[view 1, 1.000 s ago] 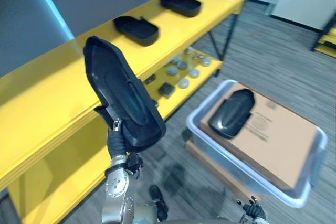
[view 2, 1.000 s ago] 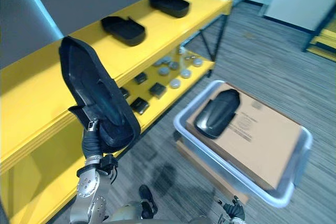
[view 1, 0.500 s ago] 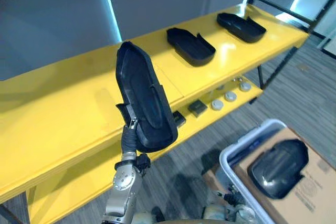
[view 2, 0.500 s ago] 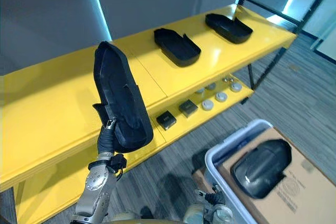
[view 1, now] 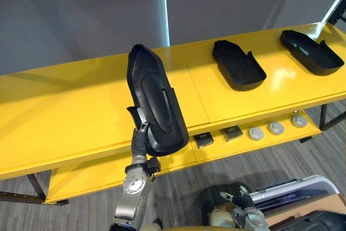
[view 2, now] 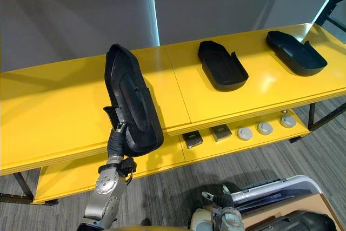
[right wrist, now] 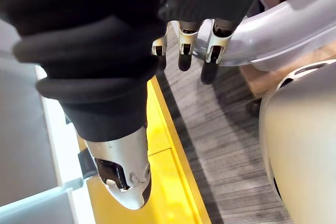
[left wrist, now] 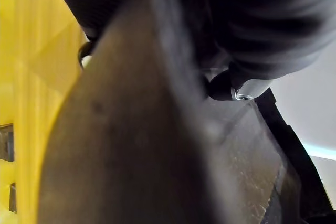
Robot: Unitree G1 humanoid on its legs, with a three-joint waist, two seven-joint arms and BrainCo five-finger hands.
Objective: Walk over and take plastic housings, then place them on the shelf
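My left hand point(view 1: 141, 145) is shut on the lower end of a long black plastic housing point(view 1: 155, 101), holding it upright in front of the yellow shelf's top board point(view 1: 70, 112). Seen from the left wrist, the housing's inner face point(left wrist: 157, 156) lies right against the hand. Two more black housings point(view 1: 238, 64) point(view 1: 311, 51) lie hollow side up on the top board, to the right. Another dark housing point(view 1: 324, 223) shows at the lower right in a grey bin point(view 1: 292, 186). My right hand point(view 1: 241, 211) hangs low beside that bin, fingers point(right wrist: 184, 45) relaxed and holding nothing.
The lower yellow board point(view 1: 92, 174) carries small black blocks point(view 1: 204, 139) and round grey discs point(view 1: 276, 128). A wide bare stretch of the top board lies left of the held housing. A grey wall point(view 1: 81, 14) stands behind the shelf; striped carpet point(view 1: 184, 187) lies below.
The camera has turned to face the shelf, so the bin has slid to the lower right corner. The left hand still holds the housing upright, now closer to the top board.
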